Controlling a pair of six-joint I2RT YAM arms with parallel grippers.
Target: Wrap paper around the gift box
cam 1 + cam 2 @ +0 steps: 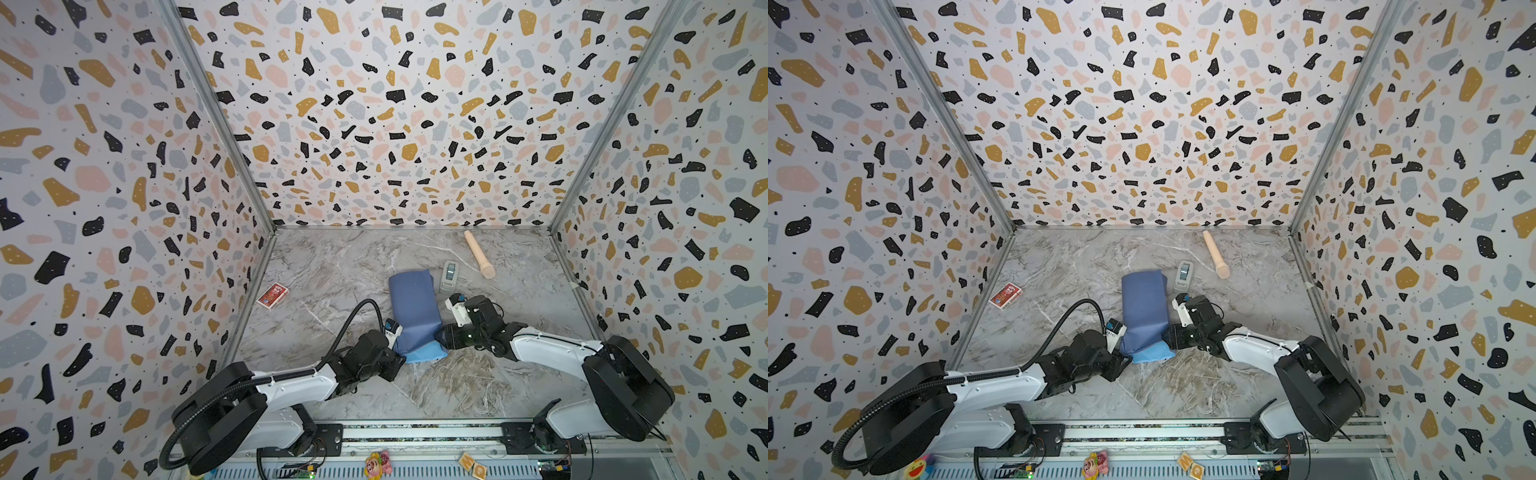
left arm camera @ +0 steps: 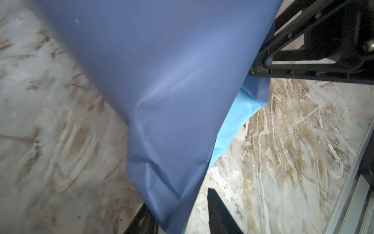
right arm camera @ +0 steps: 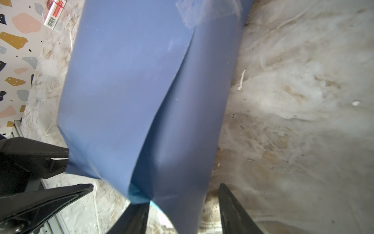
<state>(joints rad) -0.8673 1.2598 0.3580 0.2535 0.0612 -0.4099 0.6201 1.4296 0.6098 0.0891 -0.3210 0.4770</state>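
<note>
Although its fingers (image 2: 217, 210) stand apart, the left end effector (image 2: 178, 200) has the near end of the paper (image 2: 162, 91) between them. A gap shows beside one finger, so nothing looks pinched. Across the sheet, the right end effector (image 3: 185, 194) straddles that same end, jaws apart, one finger at the paper's corner and one clear of it. Both wrists lie low over the counter (image 1: 332, 266) and point inward at each other from either side of the paper. Each white forearm runs back and outward to a black joint by the rail at the near edge. In both top views the paper lies mid-counter as a long wrapped tube, dull dark-blue face out, with a light-blue flap showing at its near end. The right wrist view shows a strip of clear tape (image 3: 206, 12) farther along it. The gift box is hidden in every view. A grey tape dispenser (image 1: 449, 275) sits just beyond the paper's far right corner, and a red card pack (image 1: 272, 296) lies well to the paper's left.
</note>
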